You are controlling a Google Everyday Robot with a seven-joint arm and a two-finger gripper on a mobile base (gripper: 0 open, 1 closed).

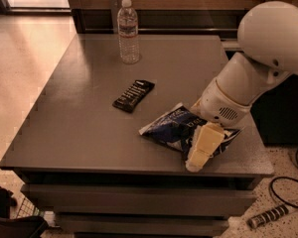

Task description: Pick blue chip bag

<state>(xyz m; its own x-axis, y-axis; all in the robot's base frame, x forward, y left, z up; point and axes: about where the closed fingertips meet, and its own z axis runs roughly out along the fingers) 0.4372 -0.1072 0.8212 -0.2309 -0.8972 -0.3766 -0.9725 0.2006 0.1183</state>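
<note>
The blue chip bag (171, 127) is a crinkled dark blue foil bag with white edges. It lies near the front right of the grey table (79, 128). My gripper (197, 156) comes down from the right, cream-coloured, and lies across the bag's right half, touching it. Its tip reaches close to the table's front edge. The bag looks bunched up around the gripper, with its left end pointing toward the table's middle. The part of the bag under the gripper is hidden.
A small flat black bar wrapper (133, 95) lies left of the bag, mid-table. A clear water bottle (128, 31) stands at the back. My white arm (258, 68) hangs over the table's right side. A cable and a striped object (270, 215) lie on the floor right.
</note>
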